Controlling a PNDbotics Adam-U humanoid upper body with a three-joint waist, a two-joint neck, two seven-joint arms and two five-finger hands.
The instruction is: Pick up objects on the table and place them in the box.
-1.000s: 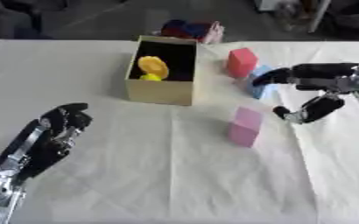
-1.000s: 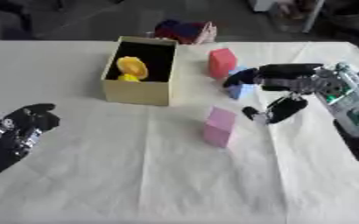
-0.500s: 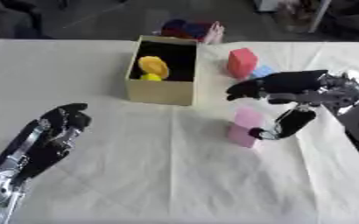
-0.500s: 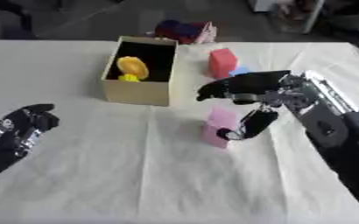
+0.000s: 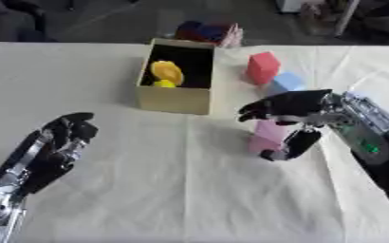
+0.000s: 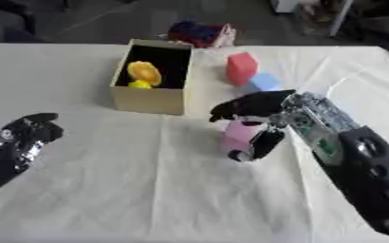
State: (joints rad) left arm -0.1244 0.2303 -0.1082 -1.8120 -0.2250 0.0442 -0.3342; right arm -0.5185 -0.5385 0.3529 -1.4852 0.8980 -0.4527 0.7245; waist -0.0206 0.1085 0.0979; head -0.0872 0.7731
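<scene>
Not yet gripping: right hand (image 5: 301, 111) fingers and thumb are open round pink block (image 5: 268, 134) (right of the box (image 5: 174, 98)).
Left hand (image 5: 52, 149): relaxed open, holding nothing.

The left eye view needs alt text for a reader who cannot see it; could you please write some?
The robot's right hand is open around a pink block on a cream-covered table, beside an open cardboard box holding yellow objects. Red and blue blocks sit behind; the left hand rests at lower left.

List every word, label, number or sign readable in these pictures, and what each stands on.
None can be read. The tan box, pink block, red block and light blue block show plain faces; green patches on the right hand's forearm are too blurred to tell.
</scene>
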